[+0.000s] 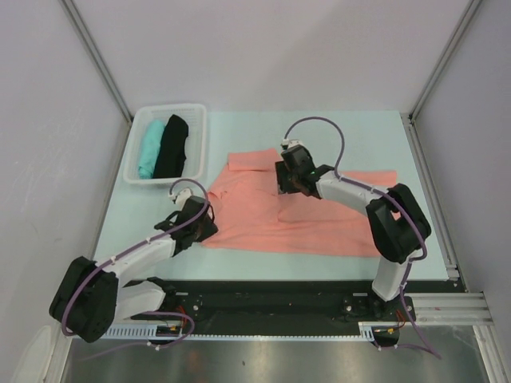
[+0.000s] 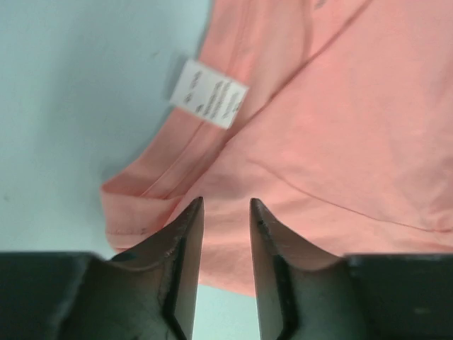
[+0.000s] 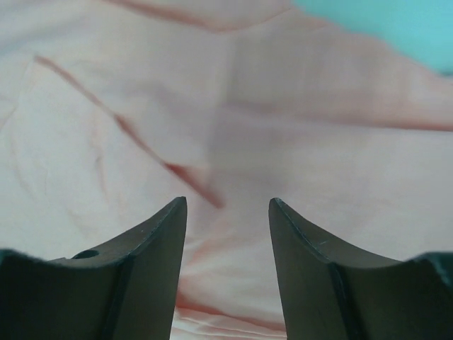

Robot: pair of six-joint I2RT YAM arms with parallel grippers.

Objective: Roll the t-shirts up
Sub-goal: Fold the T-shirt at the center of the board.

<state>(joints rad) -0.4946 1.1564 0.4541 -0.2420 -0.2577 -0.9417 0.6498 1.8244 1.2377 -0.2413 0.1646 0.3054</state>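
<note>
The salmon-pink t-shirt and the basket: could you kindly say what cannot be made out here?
- Top view: the left gripper hides the near-left corner of the salmon-pink t-shirt; the right gripper hides part of its middle.
- Left wrist view: the print on the white label is blurred.
- Right wrist view: frame edges cut off the shirt's outline.
- Top view: the teal shirt and black shirt in the basket are too small to tell rolled from folded.

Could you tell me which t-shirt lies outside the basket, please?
The pink t-shirt, spread on the table; the teal t-shirt and black t-shirt sit in the basket.
</note>
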